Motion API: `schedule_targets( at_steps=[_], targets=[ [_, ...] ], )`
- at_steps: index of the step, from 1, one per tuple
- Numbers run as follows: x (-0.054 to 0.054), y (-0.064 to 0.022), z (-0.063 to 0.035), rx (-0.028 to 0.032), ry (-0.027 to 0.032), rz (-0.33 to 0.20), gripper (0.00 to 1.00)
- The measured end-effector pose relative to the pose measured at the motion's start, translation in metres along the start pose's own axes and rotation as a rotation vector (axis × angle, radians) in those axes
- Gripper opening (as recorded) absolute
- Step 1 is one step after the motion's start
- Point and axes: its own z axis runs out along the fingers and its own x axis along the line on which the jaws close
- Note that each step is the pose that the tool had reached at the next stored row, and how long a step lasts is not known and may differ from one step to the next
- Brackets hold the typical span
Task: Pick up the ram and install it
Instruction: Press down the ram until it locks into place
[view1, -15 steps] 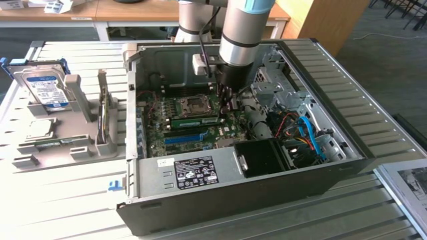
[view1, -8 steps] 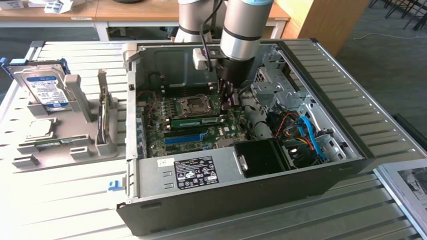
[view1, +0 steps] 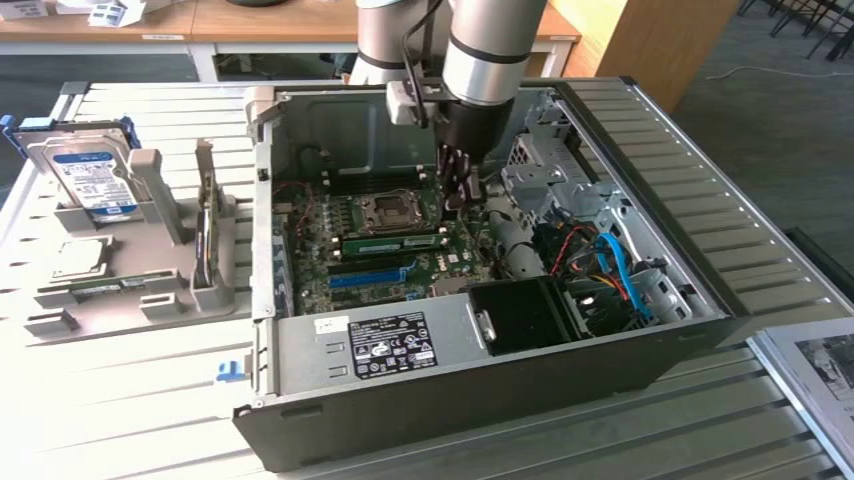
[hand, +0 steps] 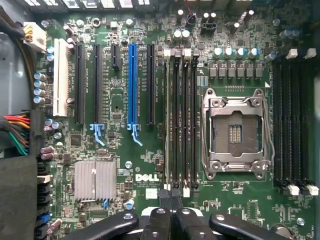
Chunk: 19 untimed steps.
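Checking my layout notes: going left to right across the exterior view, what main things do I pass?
From the left: hard drive → CPU socket → end effector → blue cables.

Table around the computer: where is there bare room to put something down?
Bare table slats lie at the exterior view's lower left, before the grey holder, and at its right, beside the computer case. Inside the case is crowded, especially around the blue cables.

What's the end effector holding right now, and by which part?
Nothing appears held. The end effector is shut on itself, over one end of the ram, which sits edge-up in a slot on the motherboard. Contact cannot be told.
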Motion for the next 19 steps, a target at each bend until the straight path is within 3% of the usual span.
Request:
schedule_targets(
  at_steps=[7,19],
  targets=[
    [0.0,0.0015,0.0,0.0001,-0.0002,0.0,0.1],
    [0.001,0.0401,0.0015,0.0105,-0.0004,0.0,0.1]
  ],
)
